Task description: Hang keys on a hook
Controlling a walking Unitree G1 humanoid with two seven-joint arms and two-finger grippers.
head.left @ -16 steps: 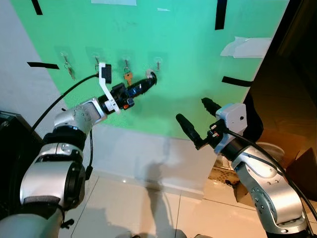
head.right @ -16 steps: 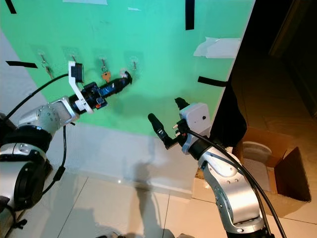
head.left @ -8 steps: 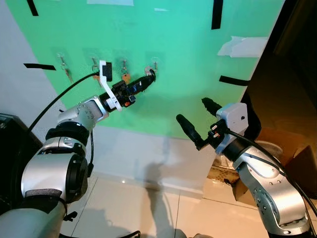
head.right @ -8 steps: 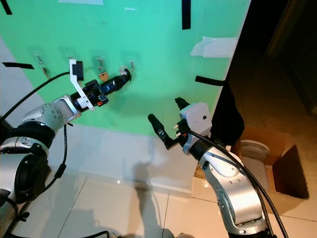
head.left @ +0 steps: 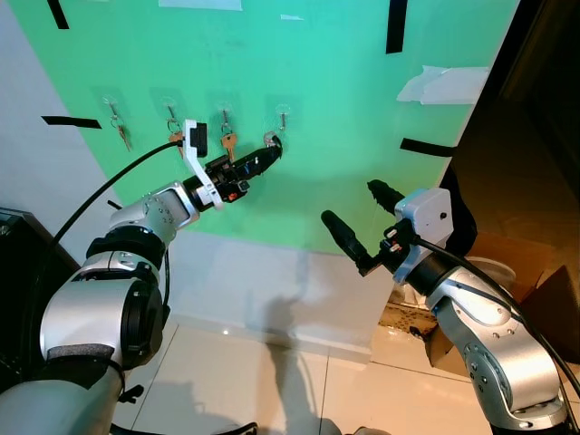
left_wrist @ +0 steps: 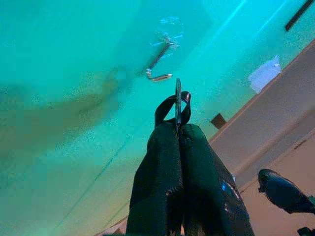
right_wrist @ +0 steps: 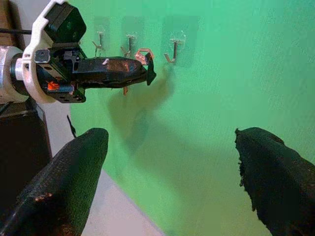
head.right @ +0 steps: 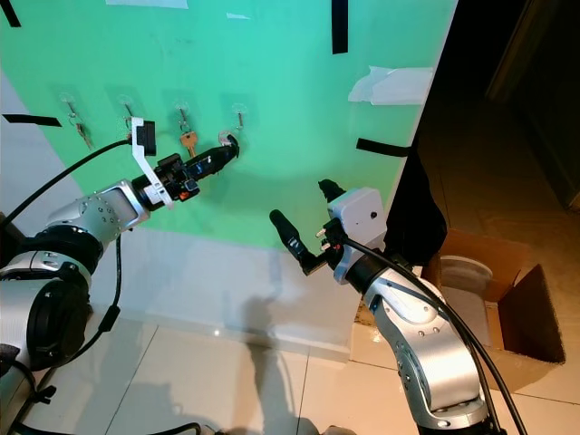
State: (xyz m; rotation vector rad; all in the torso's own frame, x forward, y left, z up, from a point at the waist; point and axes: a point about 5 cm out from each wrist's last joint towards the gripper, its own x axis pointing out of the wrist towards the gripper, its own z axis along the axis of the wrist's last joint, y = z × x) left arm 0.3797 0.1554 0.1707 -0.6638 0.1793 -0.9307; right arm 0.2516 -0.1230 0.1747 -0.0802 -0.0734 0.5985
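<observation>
Left hand point(head.left: 269, 150): fingers pressed together, pinching a key ring point(right_wrist: 142, 52) at their tips; reaches up toward the green board point(head.left: 344, 109), tips just below and beside the rightmost hook point(head.left: 284, 116), ring near the hook and not on it. Right hand point(head.left: 355, 216): fingers spread wide apart, holding nothing; raised in front of the green board's lower right part, well apart from the hooks. Green board: upright sheet on the wall, carrying a row of four clear adhesive hooks. Rightmost hook: bare metal, nothing on it. Second hook from the right point(head.left: 224, 113): a brass key point(head.left: 228, 140) hangs from it. The two hooks further left on the board each carry keys too; details too small to tell. Black tape strips point(head.left: 428, 148): stuck at the board's edges. Cardboard box point(head.right: 503, 326): open, on the floor to the right of the board.
</observation>
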